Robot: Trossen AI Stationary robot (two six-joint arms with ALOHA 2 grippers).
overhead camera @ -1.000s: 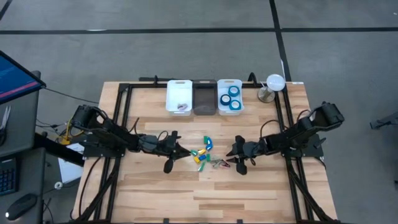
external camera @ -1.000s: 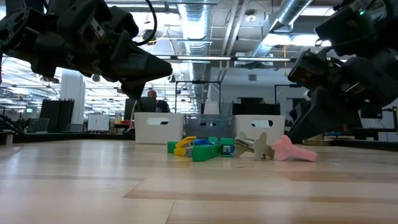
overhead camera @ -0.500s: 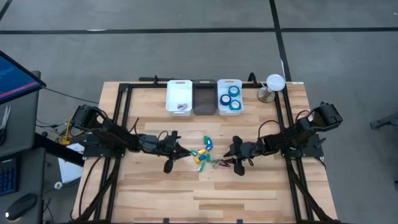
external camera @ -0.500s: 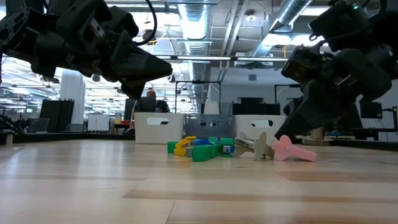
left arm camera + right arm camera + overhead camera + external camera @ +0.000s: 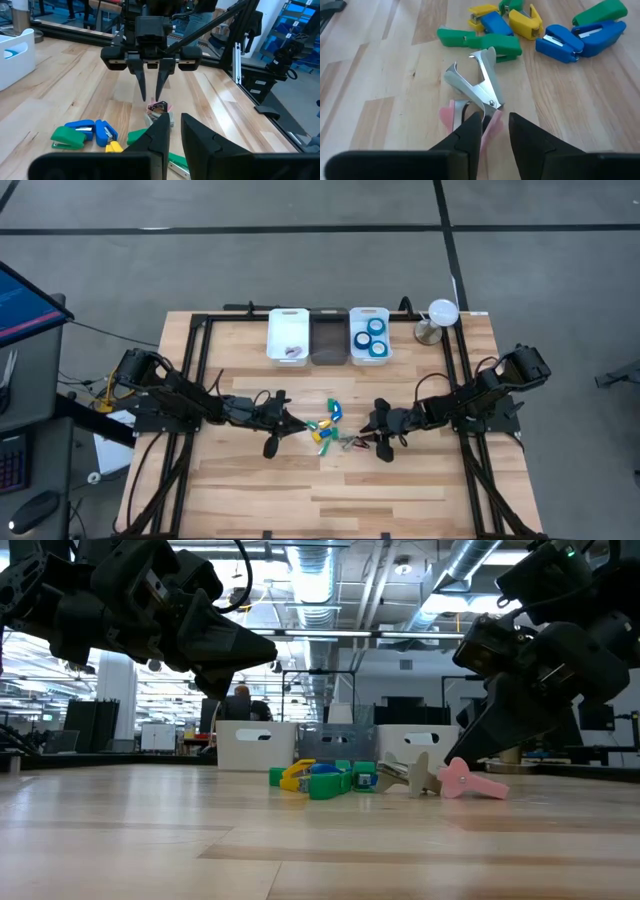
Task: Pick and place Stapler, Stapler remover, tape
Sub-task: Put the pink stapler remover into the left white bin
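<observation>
A pile of small green, blue and yellow staplers (image 5: 325,425) lies mid-table, also in the low view (image 5: 315,780). Just right of it lie the stapler removers (image 5: 352,443): one silver-grey and a second, pink one beside it. Blue tape rolls (image 5: 370,335) sit in the far right white bin. My right gripper (image 5: 495,120) hangs over the removers, fingers pointing down and open by a narrow gap (image 5: 150,97). My left gripper (image 5: 298,425) waits left of the pile, raised off the table (image 5: 265,645), with a narrow gap between its fingers (image 5: 174,125).
Three bins stand in a row at the far edge: a white one (image 5: 288,335) holding a small pale pinkish thing, a dark one (image 5: 328,338), and the white tape bin (image 5: 355,315). A white round lamp (image 5: 440,315) stands at the far right corner. Bare wood lies near the front edge.
My right gripper has edged toward the table's left, closer over the stapler removers, and then held still. The staplers and removers lie as before.
</observation>
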